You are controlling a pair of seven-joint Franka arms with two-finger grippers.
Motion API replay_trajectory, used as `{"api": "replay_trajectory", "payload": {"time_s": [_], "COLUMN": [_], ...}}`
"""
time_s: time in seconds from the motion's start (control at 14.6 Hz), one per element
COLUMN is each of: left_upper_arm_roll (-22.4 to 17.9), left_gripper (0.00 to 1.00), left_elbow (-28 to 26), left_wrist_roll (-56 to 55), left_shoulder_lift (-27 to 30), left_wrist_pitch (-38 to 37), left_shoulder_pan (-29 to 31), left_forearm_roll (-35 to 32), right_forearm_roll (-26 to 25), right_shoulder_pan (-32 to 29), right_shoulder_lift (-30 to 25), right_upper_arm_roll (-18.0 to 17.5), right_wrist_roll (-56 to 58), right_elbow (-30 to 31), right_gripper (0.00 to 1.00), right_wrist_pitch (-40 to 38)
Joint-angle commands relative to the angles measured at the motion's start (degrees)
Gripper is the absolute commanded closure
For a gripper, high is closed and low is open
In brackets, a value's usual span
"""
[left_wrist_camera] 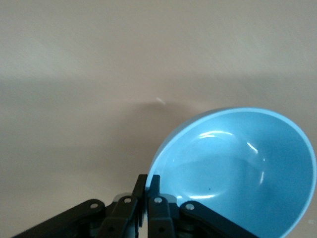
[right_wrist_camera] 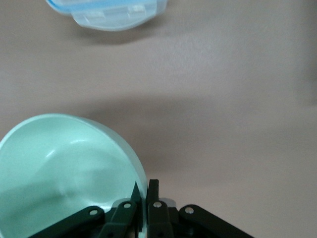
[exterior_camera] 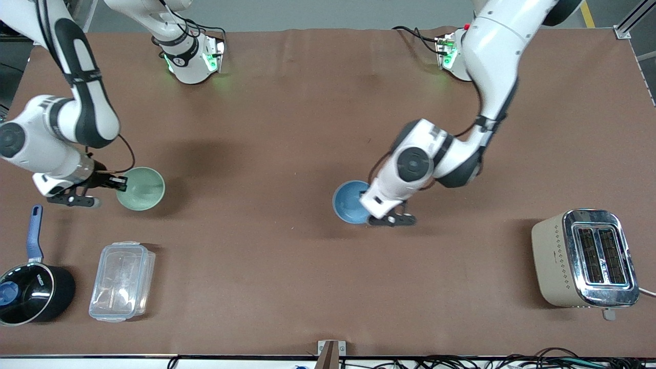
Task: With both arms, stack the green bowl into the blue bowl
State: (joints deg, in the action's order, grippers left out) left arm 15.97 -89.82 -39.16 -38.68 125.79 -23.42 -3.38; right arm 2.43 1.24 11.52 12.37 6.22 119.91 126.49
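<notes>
The pale green bowl [exterior_camera: 141,188] is toward the right arm's end of the table. My right gripper [exterior_camera: 119,183] is shut on its rim, one finger inside and one outside; the right wrist view shows the green bowl [right_wrist_camera: 59,168] tilted in the right gripper [right_wrist_camera: 143,191]. The blue bowl [exterior_camera: 349,201] is near the table's middle. My left gripper [exterior_camera: 370,204] is shut on its rim; the left wrist view shows the blue bowl [left_wrist_camera: 237,168] tilted in the left gripper [left_wrist_camera: 147,184]. Both bowls look lifted slightly off the brown mat.
A clear plastic lidded container [exterior_camera: 122,281] and a black saucepan with a blue handle [exterior_camera: 28,287] stand nearer the front camera than the green bowl. A beige toaster [exterior_camera: 584,258] stands at the left arm's end. The container's edge shows in the right wrist view [right_wrist_camera: 109,12].
</notes>
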Motion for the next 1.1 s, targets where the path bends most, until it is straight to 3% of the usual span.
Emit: {"api": "replay_trajectory", "payload": {"time_s": [0.0,0.21,0.27,0.34,0.41,0.62,0.76,1.03], "left_upper_arm_roll": [-0.41,-0.33,-0.41,-0.41,-0.67,-2.25,-2.43,-1.82], "left_gripper": [1.00,0.99,0.84,0.52,0.01,0.00,0.00,0.00], "left_elbow": [5.17,5.88,5.79,5.97,6.14,6.41,6.58,7.64], "left_wrist_roll": [-5.39,-6.19,-6.28,-6.28,-5.76,-5.58,-4.18,7.65], "left_shoulder_lift": [-5.60,-7.11,-7.02,-6.76,-5.98,0.60,5.87,15.10], "left_wrist_pitch": [-0.37,2.79,2.80,2.80,2.80,2.18,-3.06,-14.23], "left_shoulder_pan": [-3.64,-5.14,-5.84,-5.59,-5.41,-2.44,2.39,11.45], "left_forearm_roll": [0.83,2.58,2.76,2.85,2.33,1.28,-0.65,-2.60], "right_forearm_roll": [2.40,4.95,4.95,4.95,4.87,4.17,3.90,0.75], "right_shoulder_pan": [-0.01,2.36,3.15,3.59,3.60,4.12,5.96,17.98], "right_shoulder_lift": [0.25,0.25,0.25,0.25,0.25,0.34,0.43,4.98], "right_upper_arm_roll": [-0.41,-1.11,-2.16,-3.91,-6.37,-15.24,-19.55,-21.33], "right_wrist_roll": [-0.85,-6.63,-9.88,-13.31,-17.69,-33.06,-43.00,-63.83], "right_elbow": [-7.39,-10.30,-10.92,-11.10,-11.18,-11.10,-11.10,-14.16], "right_gripper": [1.00,1.00,1.00,1.00,1.00,1.00,1.00,1.00], "right_wrist_pitch": [-9.04,-13.02,-13.54,-13.63,-13.55,-12.23,-9.78,-4.59]}}
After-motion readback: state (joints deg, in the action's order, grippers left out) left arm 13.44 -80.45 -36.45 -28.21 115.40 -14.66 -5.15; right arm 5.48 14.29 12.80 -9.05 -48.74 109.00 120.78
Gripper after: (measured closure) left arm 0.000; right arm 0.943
